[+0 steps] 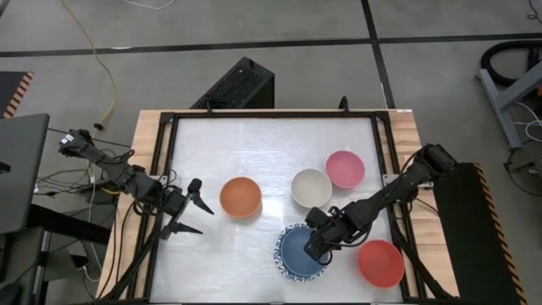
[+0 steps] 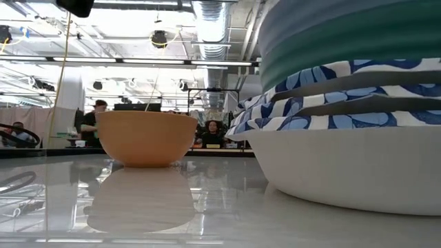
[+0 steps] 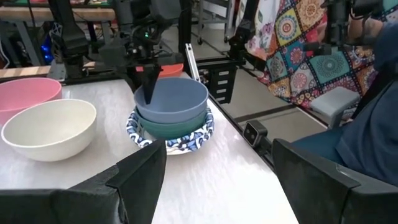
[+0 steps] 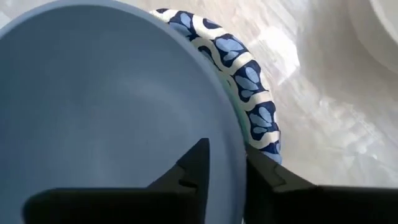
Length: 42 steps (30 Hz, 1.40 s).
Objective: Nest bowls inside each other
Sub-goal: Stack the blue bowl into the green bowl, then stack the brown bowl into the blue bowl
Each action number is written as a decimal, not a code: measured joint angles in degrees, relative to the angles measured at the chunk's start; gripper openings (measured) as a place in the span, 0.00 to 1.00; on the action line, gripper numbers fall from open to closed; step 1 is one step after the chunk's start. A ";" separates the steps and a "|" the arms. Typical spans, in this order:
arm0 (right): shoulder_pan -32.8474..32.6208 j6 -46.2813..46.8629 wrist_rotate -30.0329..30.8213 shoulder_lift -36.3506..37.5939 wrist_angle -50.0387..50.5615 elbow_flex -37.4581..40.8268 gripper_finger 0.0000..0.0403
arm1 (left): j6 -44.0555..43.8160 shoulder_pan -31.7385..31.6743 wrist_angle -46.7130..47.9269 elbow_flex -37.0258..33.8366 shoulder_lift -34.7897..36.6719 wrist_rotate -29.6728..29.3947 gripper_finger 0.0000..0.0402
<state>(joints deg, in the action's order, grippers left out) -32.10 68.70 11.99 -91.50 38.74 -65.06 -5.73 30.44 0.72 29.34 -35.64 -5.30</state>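
A plain blue bowl [image 1: 298,251] [image 3: 174,96] sits on top of a stack near the table's front edge. It rests in a green bowl [image 3: 171,127], which rests in blue-patterned white bowls [image 3: 180,142] [image 2: 331,96]. My right gripper [image 1: 315,247] [image 4: 227,155] slants down over the stack's right side, open, straddling the blue bowl's rim. Orange [image 1: 240,196], cream [image 1: 311,187], pink [image 1: 345,169] and red [image 1: 380,263] bowls stand singly on the table. My left gripper [image 1: 207,220] waits open at the left, level, holding nothing. My right gripper has one finger [image 4: 189,168] inside the blue bowl and the other [image 4: 264,174] outside, with the rim [image 4: 231,140] between them, coming from above at a slant. The bowl sits level in the stack. I cannot tell whether the fingers touch the rim.
The table's raised black frame [image 1: 385,152] runs round the white top. The red bowl stands close to the stack's right, the cream bowl just behind it. Bare tabletop lies at the far left and along the near left [image 1: 229,263]. People sit in the room beyond the table [image 2: 89,124].
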 joint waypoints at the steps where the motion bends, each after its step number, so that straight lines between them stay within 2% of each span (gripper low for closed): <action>1: 0.00 -0.17 0.00 0.00 -0.02 0.00 0.27 | -0.15 0.00 0.12 0.00 0.00 0.00 0.70; 10: -0.02 -2.75 -0.43 0.00 -1.13 0.00 0.41 | -2.60 0.00 2.96 0.00 -1.62 -6.84 0.70; 18: 0.26 -3.10 -2.50 0.70 0.06 -1.26 0.46 | -2.73 0.00 2.77 0.00 -5.95 -7.82 0.70; 37: 1.33 -2.75 -3.17 0.87 5.08 -2.95 0.47 | -2.57 0.02 1.94 0.00 -7.50 -9.05 0.70; 42: 3.02 -1.36 -7.26 0.87 5.99 -2.95 0.47 | -2.54 0.00 1.94 0.00 -7.50 -9.05 0.70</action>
<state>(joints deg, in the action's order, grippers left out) -29.08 67.35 4.73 -90.63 44.73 -68.01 -8.27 30.44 2.66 29.34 -43.13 -14.35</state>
